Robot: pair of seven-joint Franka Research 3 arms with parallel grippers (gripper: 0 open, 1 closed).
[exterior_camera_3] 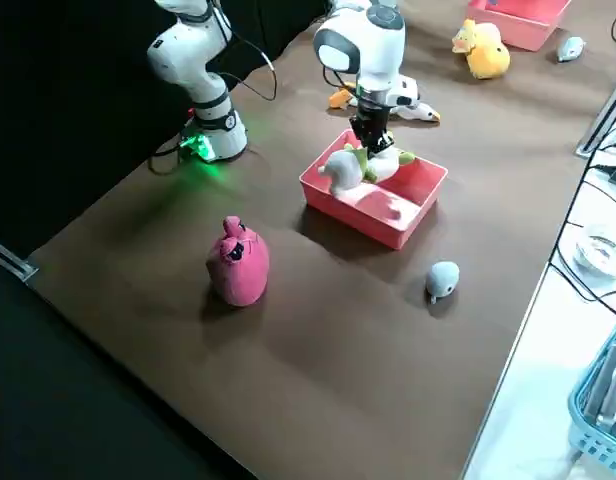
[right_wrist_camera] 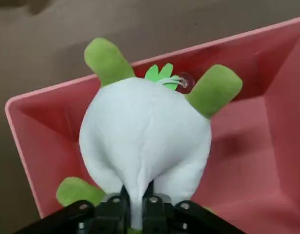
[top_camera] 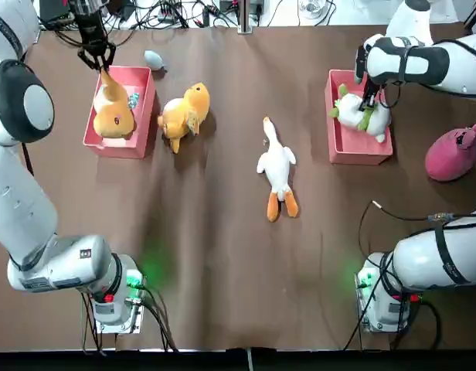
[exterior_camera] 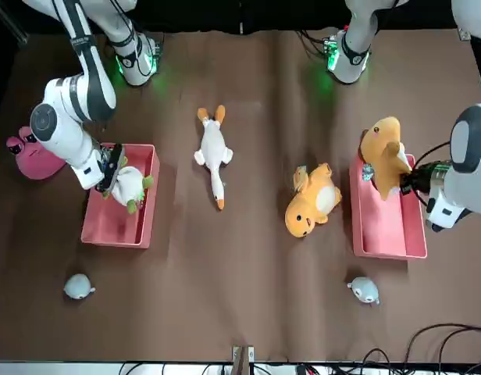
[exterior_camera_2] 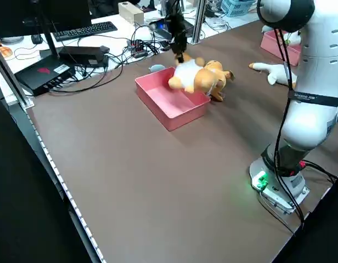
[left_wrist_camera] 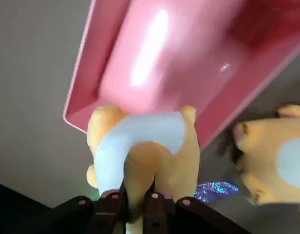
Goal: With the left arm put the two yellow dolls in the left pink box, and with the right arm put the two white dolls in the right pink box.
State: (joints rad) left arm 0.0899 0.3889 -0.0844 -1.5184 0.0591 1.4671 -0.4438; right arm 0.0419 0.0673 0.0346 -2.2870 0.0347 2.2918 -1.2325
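My left gripper [top_camera: 96,60] is shut on a limb of a yellow doll [top_camera: 112,110], which hangs head-down over the left pink box [top_camera: 142,86]; the left wrist view shows the doll [left_wrist_camera: 142,146] above the box [left_wrist_camera: 155,58]. The second yellow doll [top_camera: 185,113] lies on the table just right of that box. My right gripper [top_camera: 368,96] is shut on a white doll with green limbs [top_camera: 358,113], held within the right pink box [top_camera: 355,148]. A white goose doll with orange feet [top_camera: 277,167] lies at the table's middle.
A pink plush toy [top_camera: 453,152] sits right of the right box. One small grey-blue toy [top_camera: 153,59] lies behind the left box, and another [exterior_camera: 78,287] lies behind the right box. Cables crowd the far table edge.
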